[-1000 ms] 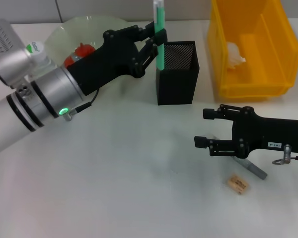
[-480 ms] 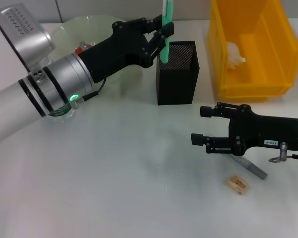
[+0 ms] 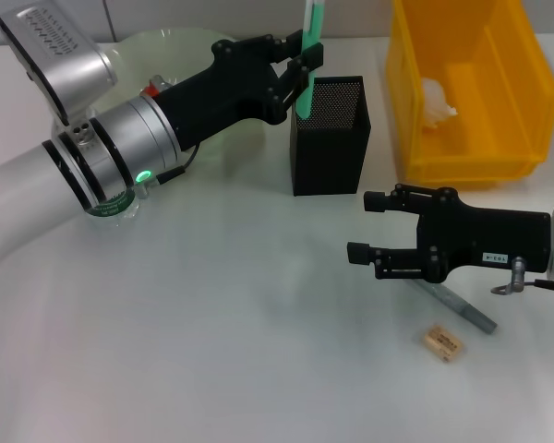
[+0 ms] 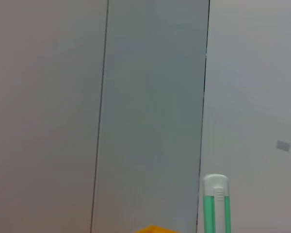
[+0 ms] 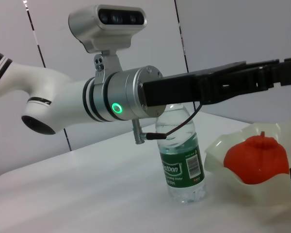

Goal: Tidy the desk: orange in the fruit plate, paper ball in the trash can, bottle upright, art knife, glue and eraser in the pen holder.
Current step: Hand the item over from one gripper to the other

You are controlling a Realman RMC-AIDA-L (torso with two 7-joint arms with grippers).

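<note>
My left gripper is shut on a green and white stick, held upright with its lower end at the open top of the black mesh pen holder. The stick's white tip shows in the left wrist view. My right gripper is open and empty, low over the table. A grey flat bar and the tan eraser lie just beside it. The paper ball lies in the yellow trash can. The orange sits in the fruit plate. The bottle stands upright.
My left arm stretches across the left half of the table and covers most of the fruit plate and the bottle in the head view. The trash can stands at the back right, close to the pen holder.
My left gripper has moved right and a little down with the green stick, bringing it over the pen holder. My right gripper has slid to the left, staying open.
</note>
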